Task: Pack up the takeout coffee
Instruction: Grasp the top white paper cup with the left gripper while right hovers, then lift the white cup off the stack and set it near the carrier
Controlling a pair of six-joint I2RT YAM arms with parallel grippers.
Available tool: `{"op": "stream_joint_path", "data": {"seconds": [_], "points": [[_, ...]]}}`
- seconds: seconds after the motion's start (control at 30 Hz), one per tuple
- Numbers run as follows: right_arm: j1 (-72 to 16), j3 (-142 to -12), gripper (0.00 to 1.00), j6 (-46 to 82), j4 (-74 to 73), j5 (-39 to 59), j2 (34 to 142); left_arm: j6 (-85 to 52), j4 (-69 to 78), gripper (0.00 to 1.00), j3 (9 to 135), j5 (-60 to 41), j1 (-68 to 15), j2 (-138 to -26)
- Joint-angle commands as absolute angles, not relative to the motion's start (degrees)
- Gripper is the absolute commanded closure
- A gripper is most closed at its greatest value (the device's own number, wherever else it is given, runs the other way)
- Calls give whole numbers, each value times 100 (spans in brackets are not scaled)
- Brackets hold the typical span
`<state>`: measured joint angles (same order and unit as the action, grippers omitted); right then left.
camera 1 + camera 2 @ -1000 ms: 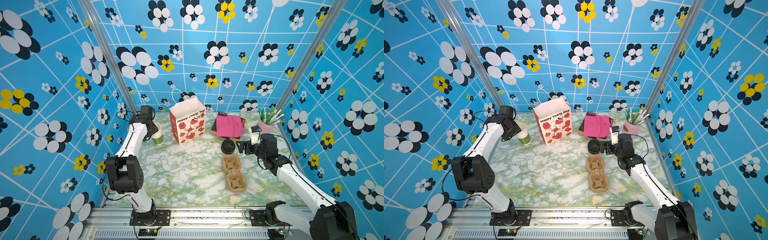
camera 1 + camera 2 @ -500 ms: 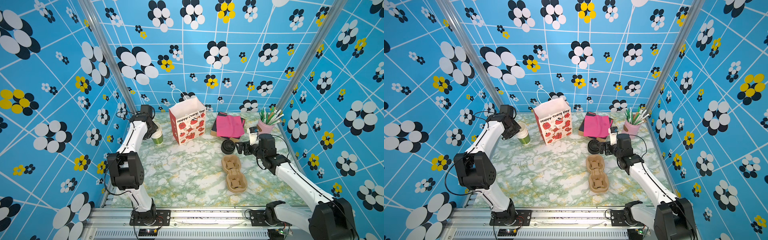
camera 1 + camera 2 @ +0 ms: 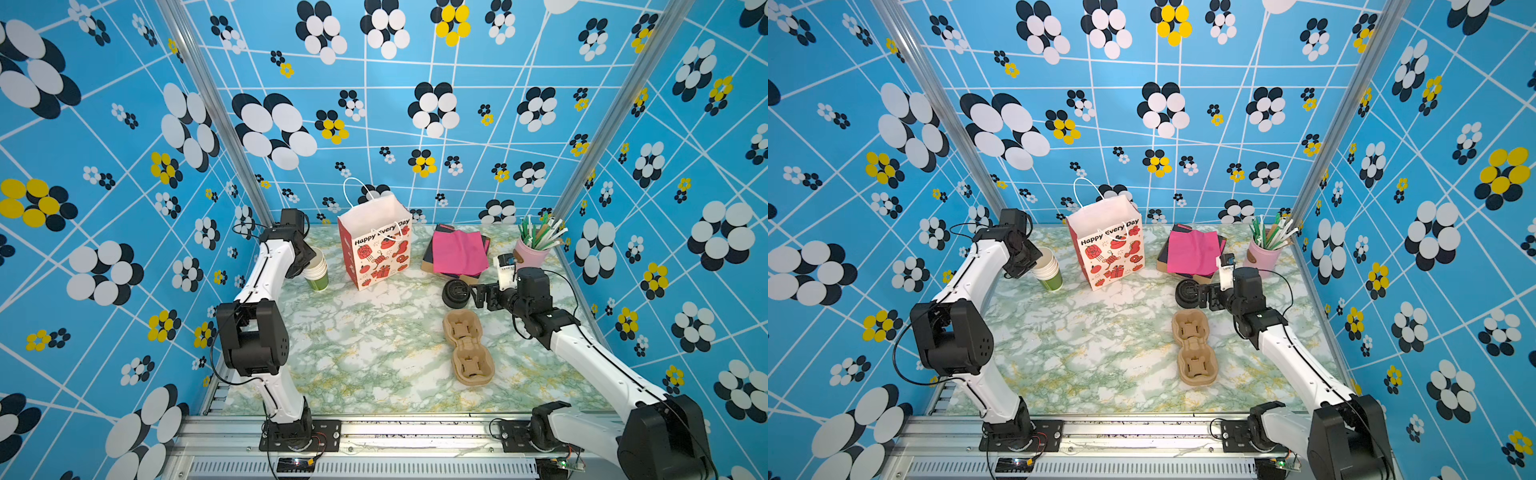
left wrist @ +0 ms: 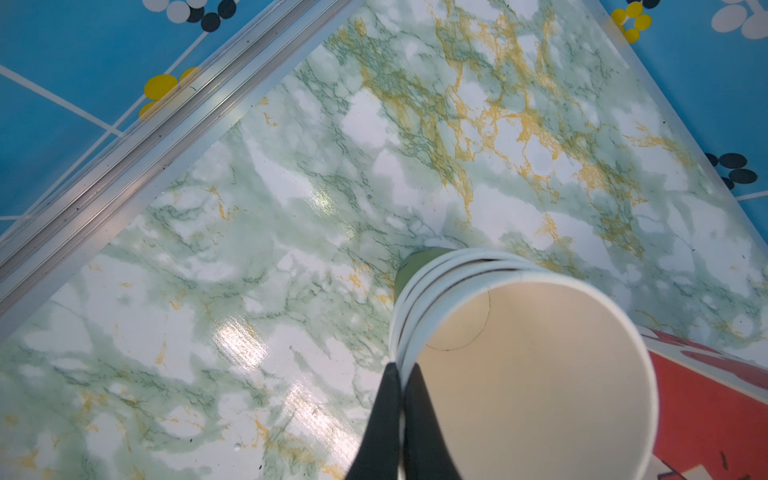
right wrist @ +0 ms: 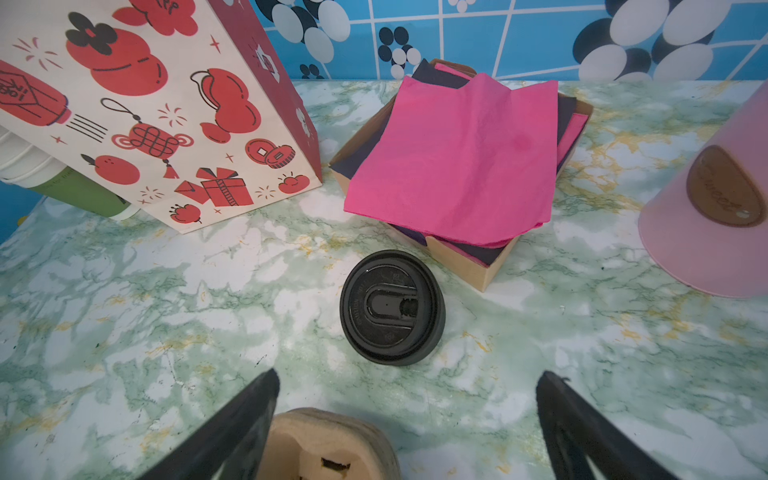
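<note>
Cup (image 4: 532, 374), top of stack (image 3: 319, 279), is pinched at the rim by left gripper (image 4: 401, 368); right gripper (image 5: 408, 376) (jaws wide) faces lids (image 5: 390, 307).

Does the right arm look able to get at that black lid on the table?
Probably yes: the right gripper is open and faces the black lid, with only bare table between them. The cup carrier lies back by the gripper, not in the way.
</note>
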<state>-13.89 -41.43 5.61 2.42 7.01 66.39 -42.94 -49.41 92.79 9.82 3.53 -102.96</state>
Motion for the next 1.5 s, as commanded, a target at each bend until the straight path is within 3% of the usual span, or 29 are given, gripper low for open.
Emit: {"op": "stream_joint_path", "data": {"seconds": [0.0, 1.03, 1.47], "points": [[-1444, -4174, 1, 685, 264, 860, 6677, -4377, -5131, 97, 9439, 937, 413, -10028], [-1705, -4498, 1, 462, 586, 497, 6728, -4009, -5518, 100, 9616, 835, 505, -7981], [-1699, -4577, 1, 308, 947, -252, 6203, -4233, -5811, 100, 8428, 913, -199, -6531]]}}
